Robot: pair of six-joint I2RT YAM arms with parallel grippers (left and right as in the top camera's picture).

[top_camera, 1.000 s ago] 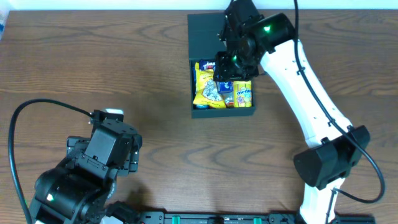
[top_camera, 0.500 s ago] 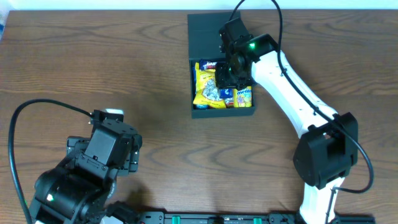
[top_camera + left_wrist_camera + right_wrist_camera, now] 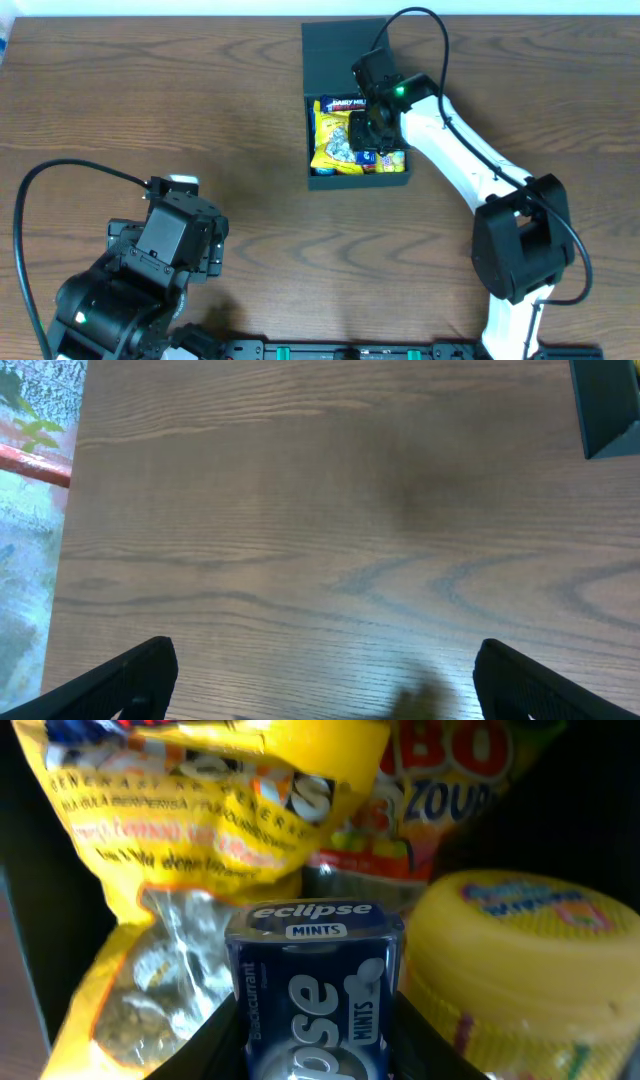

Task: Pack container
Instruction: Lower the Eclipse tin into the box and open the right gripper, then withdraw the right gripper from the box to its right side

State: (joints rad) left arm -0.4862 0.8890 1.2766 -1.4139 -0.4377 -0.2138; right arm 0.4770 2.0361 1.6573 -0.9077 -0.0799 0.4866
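Right end effector lowered into container, gripping blue eclipse MINTS tin, left end effector wide

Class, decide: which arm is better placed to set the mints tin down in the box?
Right. The right gripper holds the Eclipse mints tin inside the container, among snack packets. The left gripper is open over the table, far from it.

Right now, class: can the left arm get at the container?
Probably not: the left gripper sits far off across the table, and the right gripper, holding the mints box, occupies the container.
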